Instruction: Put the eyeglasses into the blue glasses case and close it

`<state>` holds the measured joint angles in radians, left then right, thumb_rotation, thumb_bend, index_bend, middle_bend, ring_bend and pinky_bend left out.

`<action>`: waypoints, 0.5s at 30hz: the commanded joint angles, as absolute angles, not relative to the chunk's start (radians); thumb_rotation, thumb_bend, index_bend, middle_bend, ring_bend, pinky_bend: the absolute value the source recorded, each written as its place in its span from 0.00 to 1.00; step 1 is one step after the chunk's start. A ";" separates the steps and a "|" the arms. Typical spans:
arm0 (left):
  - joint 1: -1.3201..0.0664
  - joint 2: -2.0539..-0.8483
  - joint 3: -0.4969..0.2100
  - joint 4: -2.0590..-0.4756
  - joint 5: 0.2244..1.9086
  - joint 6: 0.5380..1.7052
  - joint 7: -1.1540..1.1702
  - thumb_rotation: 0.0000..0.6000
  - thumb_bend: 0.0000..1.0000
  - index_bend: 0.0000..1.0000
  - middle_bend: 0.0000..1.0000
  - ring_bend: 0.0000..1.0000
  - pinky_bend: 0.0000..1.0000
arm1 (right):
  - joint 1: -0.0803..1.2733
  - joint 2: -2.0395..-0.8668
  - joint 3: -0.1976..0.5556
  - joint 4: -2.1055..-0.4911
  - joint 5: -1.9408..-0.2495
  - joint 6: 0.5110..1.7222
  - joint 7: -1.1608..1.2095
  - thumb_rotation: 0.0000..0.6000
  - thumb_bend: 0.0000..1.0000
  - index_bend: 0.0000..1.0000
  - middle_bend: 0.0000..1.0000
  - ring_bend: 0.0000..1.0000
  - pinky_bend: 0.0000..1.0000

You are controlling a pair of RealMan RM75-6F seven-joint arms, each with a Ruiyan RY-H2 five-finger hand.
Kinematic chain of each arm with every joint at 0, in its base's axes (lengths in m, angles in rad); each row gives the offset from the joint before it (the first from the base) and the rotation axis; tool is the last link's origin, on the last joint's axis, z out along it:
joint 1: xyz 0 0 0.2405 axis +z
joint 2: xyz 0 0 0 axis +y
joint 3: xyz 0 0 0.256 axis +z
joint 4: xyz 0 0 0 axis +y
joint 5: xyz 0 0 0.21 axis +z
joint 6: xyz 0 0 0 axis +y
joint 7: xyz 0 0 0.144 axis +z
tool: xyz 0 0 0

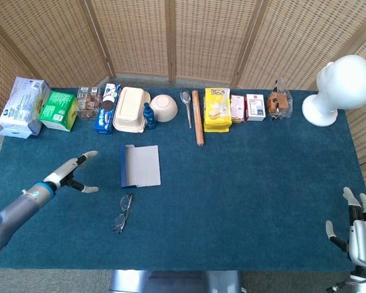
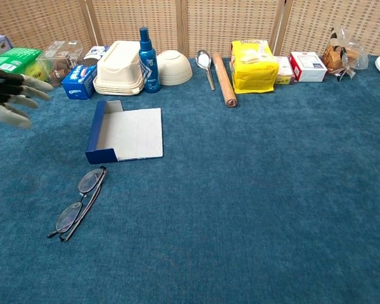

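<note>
The glasses (image 1: 122, 212) lie folded on the blue-covered bench (image 1: 250, 183), near its front edge and left of centre. Just behind them, apart from them, sits the case (image 1: 140, 166), open, its lid laid flat to the right and its blue tray wall standing along the left side. Nothing is inside it.

The left hand (image 1: 75, 171) hangs over the bench to the left of the case and behind the glasses, touching neither. Its fingers (image 2: 26, 81) are spread and reach toward the case; it holds nothing. In the chest view it shows only at the left edge, in front of the green box (image 2: 11, 68).

The right hand (image 1: 361, 237) is at the front right corner of the bench, well apart from case and glasses. Its fingers point level toward the back and are apart, thumb out to the side, with nothing in its grasp.

Along the back edge runs a row of things: a white and blue pack (image 1: 23, 106), the green box, a clear tub (image 1: 88, 101), a cookie pack (image 1: 107, 108), a cream container (image 1: 130, 109), a blue bottle (image 1: 149, 115), a bowl (image 1: 163, 107), a spoon (image 1: 186, 107), a rolling pin (image 1: 197, 118), a yellow bag (image 1: 217, 109), two small boxes (image 1: 255, 107) and a clear bag (image 1: 279, 99). A white mannequin head (image 1: 340, 87) stands at the far right.
</note>
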<state>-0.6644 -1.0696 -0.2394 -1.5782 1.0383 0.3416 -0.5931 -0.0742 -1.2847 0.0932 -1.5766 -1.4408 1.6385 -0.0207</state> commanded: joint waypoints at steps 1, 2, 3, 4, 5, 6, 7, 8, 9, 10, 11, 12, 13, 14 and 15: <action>-0.720 -1.126 -0.265 -1.501 0.998 0.258 -0.633 1.00 0.14 0.00 0.04 0.03 0.13 | -0.080 -1.285 0.093 -1.578 -1.438 1.644 -0.020 1.00 0.38 0.01 0.19 0.00 0.05; -0.731 -1.140 -0.268 -1.482 0.990 0.240 -0.636 1.00 0.14 0.00 0.04 0.03 0.13 | -0.082 -1.286 0.093 -1.578 -1.438 1.646 -0.019 1.00 0.38 0.01 0.19 0.00 0.05; -0.739 -1.151 -0.271 -1.467 0.985 0.231 -0.638 1.00 0.14 0.00 0.04 0.03 0.13 | -0.084 -1.286 0.093 -1.577 -1.437 1.648 -0.019 1.00 0.38 0.01 0.19 0.00 0.05; -0.746 -1.162 -0.274 -1.454 0.979 0.223 -0.639 1.00 0.14 0.00 0.04 0.03 0.14 | -0.085 -1.286 0.093 -1.578 -1.436 1.649 -0.019 1.00 0.38 0.01 0.19 0.00 0.05; -0.753 -1.174 -0.277 -1.439 0.973 0.216 -0.641 1.00 0.14 0.00 0.04 0.03 0.14 | -0.087 -1.286 0.093 -1.578 -1.436 1.650 -0.019 1.00 0.38 0.01 0.19 0.00 0.05; -0.761 -1.186 -0.280 -1.424 0.967 0.210 -0.642 1.00 0.14 0.00 0.04 0.03 0.14 | -0.089 -1.286 0.093 -1.579 -1.436 1.652 -0.019 1.00 0.38 0.01 0.19 0.00 0.05; -0.771 -1.200 -0.283 -1.406 0.957 0.200 -0.644 1.00 0.14 0.00 0.04 0.03 0.14 | -0.091 -1.286 0.092 -1.579 -1.437 1.654 -0.020 1.00 0.38 0.01 0.19 0.00 0.05; -0.780 -1.209 -0.286 -1.393 0.950 0.190 -0.646 1.00 0.14 0.00 0.04 0.03 0.14 | -0.093 -1.285 0.092 -1.579 -1.437 1.656 -0.020 1.00 0.38 0.01 0.19 0.00 0.05; -0.788 -1.218 -0.288 -1.380 0.943 0.180 -0.647 1.00 0.14 0.00 0.04 0.03 0.15 | -0.095 -1.285 0.093 -1.579 -1.437 1.659 -0.018 1.00 0.38 0.01 0.19 0.00 0.05; -0.799 -1.230 -0.289 -1.362 0.934 0.168 -0.648 1.00 0.14 0.00 0.04 0.04 0.15 | -0.098 -1.284 0.094 -1.578 -1.435 1.663 -0.016 1.00 0.38 0.01 0.19 0.00 0.05; -0.807 -1.240 -0.289 -1.348 0.928 0.161 -0.647 1.00 0.14 0.00 0.04 0.04 0.15 | -0.101 -1.284 0.094 -1.577 -1.434 1.665 -0.015 1.00 0.39 0.01 0.19 0.00 0.05; -0.814 -1.250 -0.288 -1.334 0.921 0.154 -0.647 1.00 0.14 0.00 0.04 0.04 0.16 | -0.103 -1.283 0.094 -1.577 -1.433 1.668 -0.014 1.00 0.39 0.01 0.19 0.00 0.05; -0.822 -1.262 -0.287 -1.317 0.913 0.150 -0.646 1.00 0.14 0.00 0.04 0.04 0.16 | -0.106 -1.283 0.094 -1.576 -1.433 1.671 -0.012 1.00 0.39 0.01 0.19 0.00 0.05; -0.829 -1.271 -0.284 -1.306 0.910 0.147 -0.642 1.00 0.14 0.00 0.04 0.04 0.16 | -0.108 -1.283 0.094 -1.575 -1.432 1.673 -0.010 1.00 0.38 0.01 0.19 0.00 0.05; -0.836 -1.280 -0.282 -1.295 0.906 0.143 -0.639 1.00 0.14 0.00 0.04 0.04 0.16 | -0.110 -1.283 0.094 -1.574 -1.431 1.674 -0.009 1.00 0.38 0.01 0.19 0.00 0.05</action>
